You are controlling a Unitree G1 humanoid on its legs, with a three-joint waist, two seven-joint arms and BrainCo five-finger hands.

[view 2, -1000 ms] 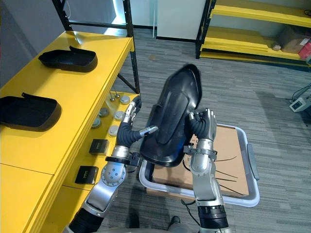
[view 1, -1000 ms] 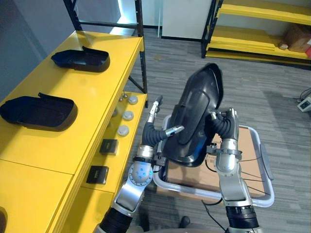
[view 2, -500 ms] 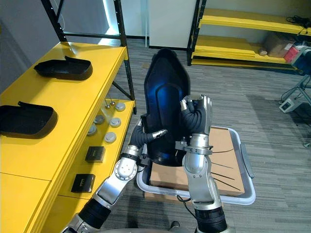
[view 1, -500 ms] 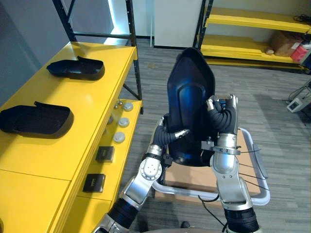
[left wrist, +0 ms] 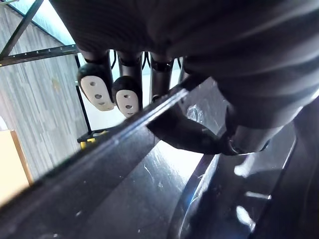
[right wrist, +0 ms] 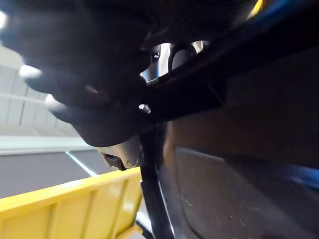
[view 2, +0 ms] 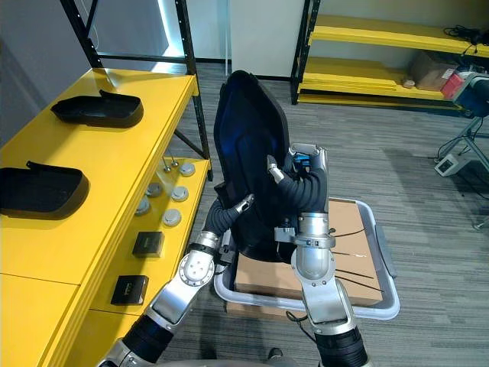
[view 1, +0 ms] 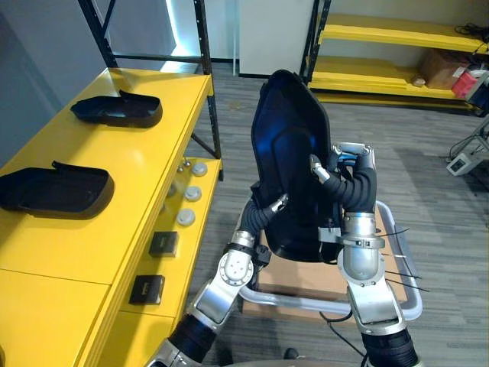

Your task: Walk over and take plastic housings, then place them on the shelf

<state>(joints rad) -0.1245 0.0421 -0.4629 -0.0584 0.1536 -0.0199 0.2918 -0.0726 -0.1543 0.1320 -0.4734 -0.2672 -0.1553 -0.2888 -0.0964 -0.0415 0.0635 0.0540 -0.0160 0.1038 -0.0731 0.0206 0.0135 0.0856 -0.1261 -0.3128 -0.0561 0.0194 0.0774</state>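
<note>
You have the black housing [view 1: 290, 138] clamped in your left hand, standing upright above the bin [view 1: 298, 300].

Your left hand [view 1: 263, 212] pinches the housing's lower left edge, with the thumb laid over the rim and the fingers [left wrist: 99, 87] reaching past it on the other side. Your right hand [view 1: 348, 183] is opening at the right edge, letting go. The housing stands tall between them, its narrow end up and its foot just above the cardboard [view 2: 355, 264] lying in the grey bin. To your left runs the yellow shelf [view 1: 137, 176]. The nearer housing [view 1: 55, 189] and the farther housing [view 1: 116, 109] lie on its top, well apart from each other. On the lower ledge beside the left arm sit small round parts [view 1: 186, 217] and two black boxes [view 1: 163, 243].
</note>
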